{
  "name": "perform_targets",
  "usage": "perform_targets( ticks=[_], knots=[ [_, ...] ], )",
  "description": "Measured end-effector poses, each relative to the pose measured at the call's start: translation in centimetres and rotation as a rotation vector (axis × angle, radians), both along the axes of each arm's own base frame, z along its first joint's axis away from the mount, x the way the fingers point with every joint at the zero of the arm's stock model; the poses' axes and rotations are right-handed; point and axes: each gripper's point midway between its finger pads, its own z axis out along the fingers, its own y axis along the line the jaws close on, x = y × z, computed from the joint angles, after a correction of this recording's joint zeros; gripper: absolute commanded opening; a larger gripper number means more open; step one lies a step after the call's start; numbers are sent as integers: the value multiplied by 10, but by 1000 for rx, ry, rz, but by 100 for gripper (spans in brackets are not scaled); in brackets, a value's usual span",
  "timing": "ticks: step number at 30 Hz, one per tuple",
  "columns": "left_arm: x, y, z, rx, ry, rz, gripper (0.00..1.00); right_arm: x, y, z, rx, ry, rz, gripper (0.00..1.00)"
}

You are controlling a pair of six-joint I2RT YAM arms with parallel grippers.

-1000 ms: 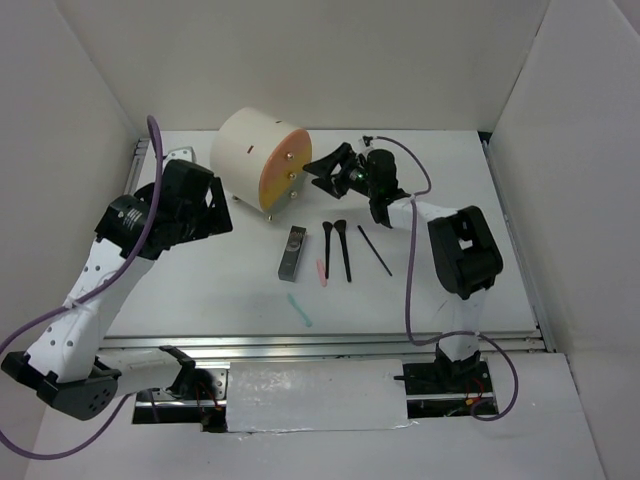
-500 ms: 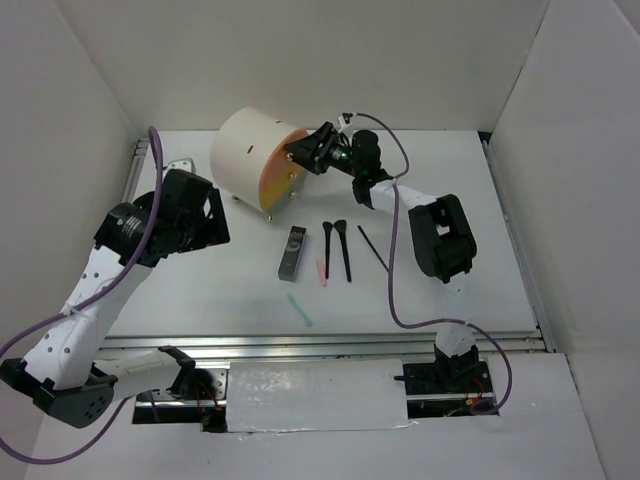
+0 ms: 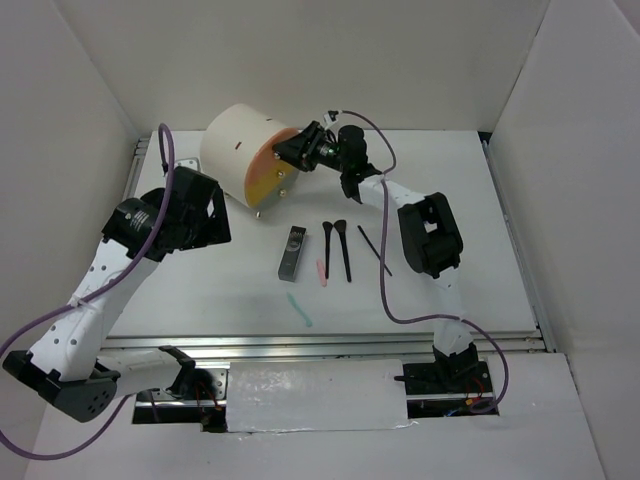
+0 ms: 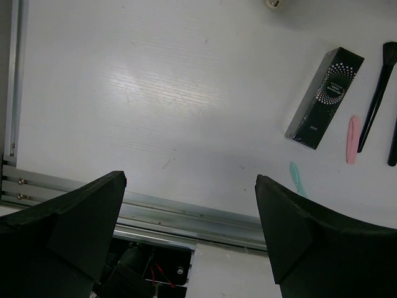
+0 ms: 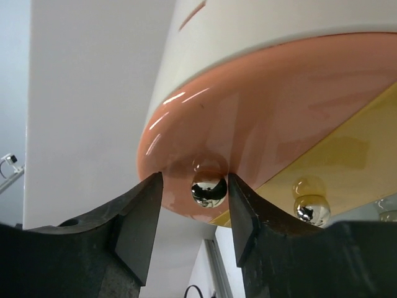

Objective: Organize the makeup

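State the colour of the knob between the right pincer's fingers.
Shiny silver knob; clearest in the right wrist view.

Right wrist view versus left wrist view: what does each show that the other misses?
Right wrist only: the orange front of the cream box, a shiny knob between the jaws. Left wrist only: dark grey case, pink stick, teal stick, black brush on the table. Both: that arm's own black jaws, parted.

Bright, even overhead light. The white bench [image 4: 186, 93] shows a soft sheen ahead of the left hand [image 4: 189, 180], whose near fingers [image 4: 68, 223] blur dark. At the right hand [image 5: 194, 180], the knob [image 5: 209, 188] glints mirror-bright, and the glossy orange front [image 5: 279, 124] above it carries streak glare.
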Motion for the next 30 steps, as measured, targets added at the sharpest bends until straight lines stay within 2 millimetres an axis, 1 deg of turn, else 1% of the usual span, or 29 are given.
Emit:
perform_targets(
  ticks=[1,2,7,9,10,12,13,16,21,25,30],
  knots=[
    [0,0,0,4,0,-1,99,1,4,2,3,-6,5,57],
    [0,1,0,6,0,-2,99,2,7,3,5,-10,7,57],
    [0,3,0,24,0,-13,99,1,14,3,3,-7,10,55],
    [1,3,1,25,0,-13,99,1,14,0,2,-3,4,50],
    [1,3,1,25,-1,-14,99,1,14,-2,0,1,2,43],
    [1,3,1,26,-1,-16,99,0,14,-11,-8,21,-1,39],
    [1,3,1,26,-1,-16,99,-1,13,-11,-1,26,0,33],
    [2,2,1,24,-6,-17,99,-1,14,-9,6,20,0,24],
    [4,1,2,29,-10,-27,99,-2,13,-10,9,17,-3,23],
    [4,1,2,28,-9,-29,99,-9,8,-10,9,17,-8,23],
    [4,-2,2,14,-12,-38,99,-25,-13,-9,1,30,-25,23]
  ],
)
